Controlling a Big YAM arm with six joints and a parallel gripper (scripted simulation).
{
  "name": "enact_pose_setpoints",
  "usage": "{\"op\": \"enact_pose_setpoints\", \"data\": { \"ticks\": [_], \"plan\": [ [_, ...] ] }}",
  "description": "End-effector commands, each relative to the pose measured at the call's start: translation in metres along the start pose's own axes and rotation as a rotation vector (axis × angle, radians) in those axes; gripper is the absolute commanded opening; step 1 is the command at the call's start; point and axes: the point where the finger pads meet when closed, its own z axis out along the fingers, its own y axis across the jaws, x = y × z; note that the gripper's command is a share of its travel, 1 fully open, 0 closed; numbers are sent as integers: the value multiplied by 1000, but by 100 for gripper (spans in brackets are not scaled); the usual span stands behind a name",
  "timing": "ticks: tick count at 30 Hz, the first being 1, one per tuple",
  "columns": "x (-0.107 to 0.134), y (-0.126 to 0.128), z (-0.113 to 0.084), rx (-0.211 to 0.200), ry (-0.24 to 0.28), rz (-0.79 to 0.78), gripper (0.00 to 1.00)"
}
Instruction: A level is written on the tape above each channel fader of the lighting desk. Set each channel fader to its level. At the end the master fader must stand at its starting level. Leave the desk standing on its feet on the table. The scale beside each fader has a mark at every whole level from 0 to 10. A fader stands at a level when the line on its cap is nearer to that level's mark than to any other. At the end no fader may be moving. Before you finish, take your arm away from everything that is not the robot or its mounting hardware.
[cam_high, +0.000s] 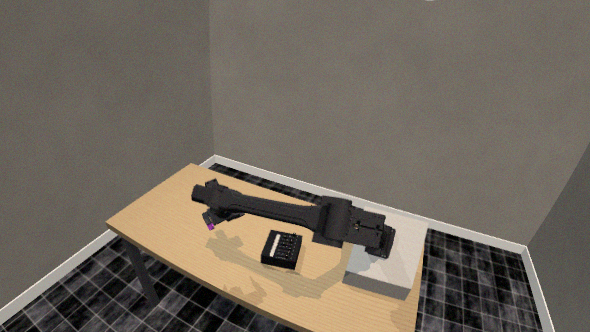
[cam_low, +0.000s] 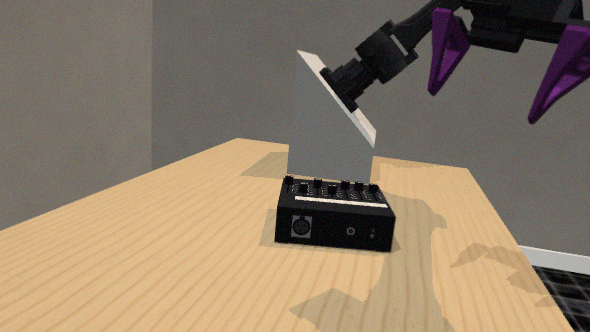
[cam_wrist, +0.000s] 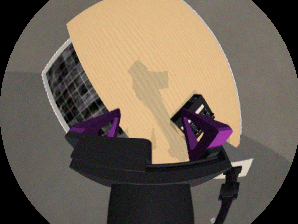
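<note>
The lighting desk stands upright on the table, with a white tape strip across its top. Several black fader caps show in the exterior view; two of them, one cap and another cap, stand nearer the tape than the rest. The writing and scale marks are too small to read, and I cannot tell which fader is the master. My gripper is open and empty, high above the table and away from the desk. In the wrist view its right finger overlaps part of the desk.
The arm reaches over the wooden table from the pale wedge-shaped base, which stands beyond the desk in the exterior view. The arm's shadow lies beside the desk. The table's long edge drops to the tiled floor.
</note>
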Motion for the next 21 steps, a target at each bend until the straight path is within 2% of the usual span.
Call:
{"op": "enact_pose_setpoints", "data": {
  "ticks": [1, 2, 5, 6, 8, 11, 13, 16, 18, 19, 20, 21],
  "plan": [
    [-16, -22, -10, 0, -4, 141, 100],
    [-9, -42, -13, -2, 32, 224, 100],
    [13, -112, 7, 31, 162, 447, 100],
    [13, -116, 14, 49, 183, 497, 100],
    [30, -150, 19, 58, 249, 614, 100],
    [54, -185, 22, 75, 338, 798, 100],
    [66, -200, 21, 84, 387, 921, 100],
    [78, -212, 17, 81, 421, 1004, 100],
    [78, -212, 17, 81, 421, 1004, 100],
    [74, -200, 19, 63, 415, 975, 100],
    [83, -211, 21, 76, 431, 1010, 100],
    [81, -217, 18, 73, 434, 1037, 100]
  ]
}}
